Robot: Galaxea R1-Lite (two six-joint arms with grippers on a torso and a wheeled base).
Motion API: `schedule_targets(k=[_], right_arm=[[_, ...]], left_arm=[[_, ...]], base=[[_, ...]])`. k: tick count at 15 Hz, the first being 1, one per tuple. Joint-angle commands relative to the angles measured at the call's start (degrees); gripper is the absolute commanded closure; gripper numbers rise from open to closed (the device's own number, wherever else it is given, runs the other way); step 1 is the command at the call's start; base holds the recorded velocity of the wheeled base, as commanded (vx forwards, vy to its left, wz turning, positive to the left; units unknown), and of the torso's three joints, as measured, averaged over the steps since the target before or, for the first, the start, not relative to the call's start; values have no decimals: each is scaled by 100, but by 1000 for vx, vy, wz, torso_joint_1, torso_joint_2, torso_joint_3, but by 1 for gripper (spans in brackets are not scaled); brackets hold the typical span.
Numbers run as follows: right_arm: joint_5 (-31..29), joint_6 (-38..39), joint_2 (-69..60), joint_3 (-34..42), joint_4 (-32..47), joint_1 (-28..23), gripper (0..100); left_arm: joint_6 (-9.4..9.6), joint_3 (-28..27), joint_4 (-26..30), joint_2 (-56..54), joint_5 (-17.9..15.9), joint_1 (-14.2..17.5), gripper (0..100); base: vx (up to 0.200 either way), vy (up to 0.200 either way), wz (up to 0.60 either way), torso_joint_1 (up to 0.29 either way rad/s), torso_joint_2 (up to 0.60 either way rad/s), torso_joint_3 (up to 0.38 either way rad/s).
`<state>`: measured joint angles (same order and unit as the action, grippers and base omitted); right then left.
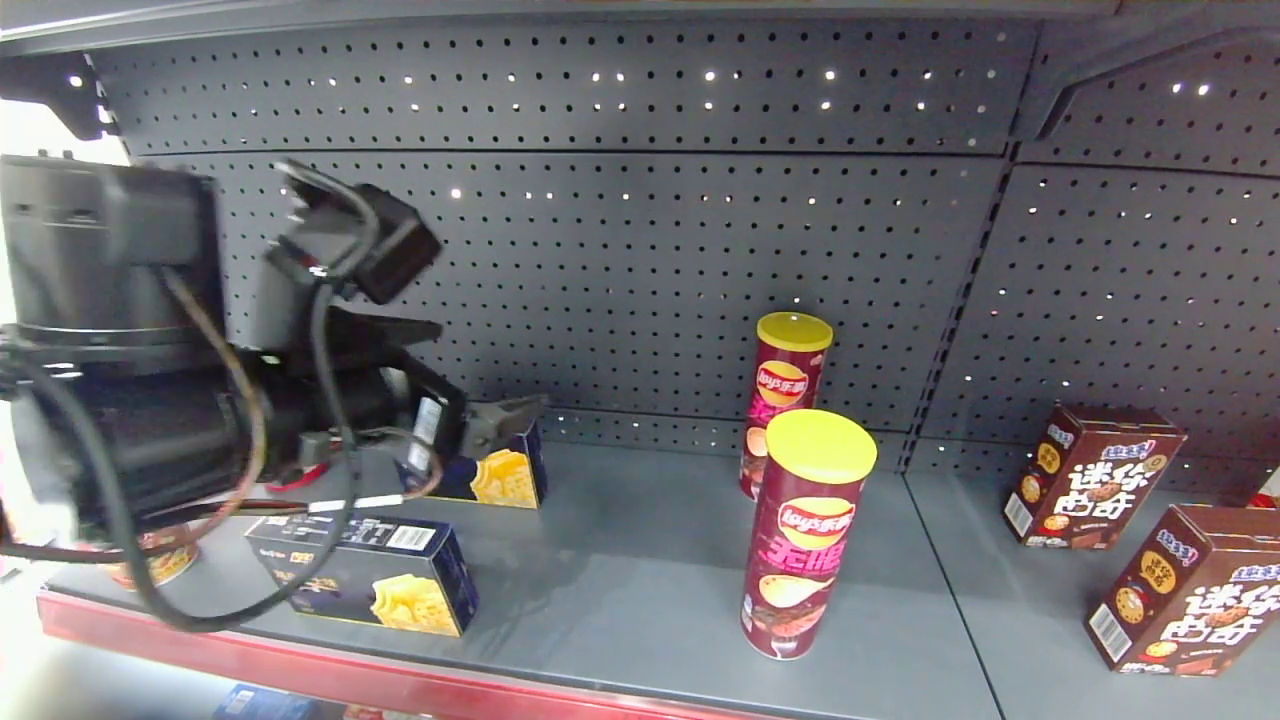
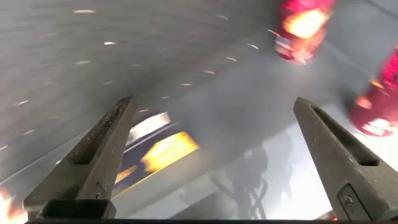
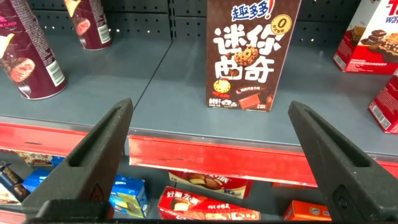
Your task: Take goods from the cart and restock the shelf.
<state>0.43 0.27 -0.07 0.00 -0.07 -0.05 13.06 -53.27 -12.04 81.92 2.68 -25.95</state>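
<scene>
Right wrist view puts us nearest. The right gripper (image 3: 210,106) hangs just in front of the shelf's red edge strip (image 3: 205,152) with its fingers spread wide and nothing between them. It faces a brown carton (image 3: 252,53) of flat-sided, glossy printed card, which stands upright close to the front edge.

The shelf (image 1: 620,560) is a smooth deck of grey painted metal with a faint sheen. On its near left the near blue box (image 1: 370,575) lies flat, its long axis running roughly left to right. To the right of it stands the near chip can (image 1: 805,535), a tall upright cylinder with a maroon printed wrap and a yellow plastic lid.

Farther in on the left, the left gripper (image 2: 212,106) sits low over the deck, fingers wide apart and empty. The far blue box (image 1: 505,468) lies just at its fingertips, on the left side. We cannot tell whether they touch, and the arm hides most of the box, so its long axis is unclear.

The far chip can (image 1: 785,400) stands behind the near one, close to the perforated steel back panel (image 1: 650,250).

With both grippers empty, we judge the next item must come from the cart. The right arm is outside the shelf and looks freer to fetch it, while the left must first back out past the near blue box.
</scene>
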Motion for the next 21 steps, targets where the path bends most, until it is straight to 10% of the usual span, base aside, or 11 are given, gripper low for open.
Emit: schedule_targets(k=[1,5,11,17,21], right_arm=[[1,0,7,0,-1,-4,0],[1,0,7,0,-1,-4,0],[1,0,7,0,-10,-4,0],[1,0,7,0,-1,5,0],[1,0,7,0,-1,5,0]], left_arm=[[-664,1205,79,-2075,242,969,0],[-1780,2910,-44,-3657,883,1136,0],[-1798,5275,-52,-5933,822,1787,0],[-1613,5327,967,-6979,119,2059,0],[-1086,5283,1327,-7753,-505,2631,0]], base=[[0,0,0,0,0,0],[0,0,0,0,0,0],[0,0,0,0,0,0],[0,0,0,0,0,0],[0,0,0,0,0,0]])
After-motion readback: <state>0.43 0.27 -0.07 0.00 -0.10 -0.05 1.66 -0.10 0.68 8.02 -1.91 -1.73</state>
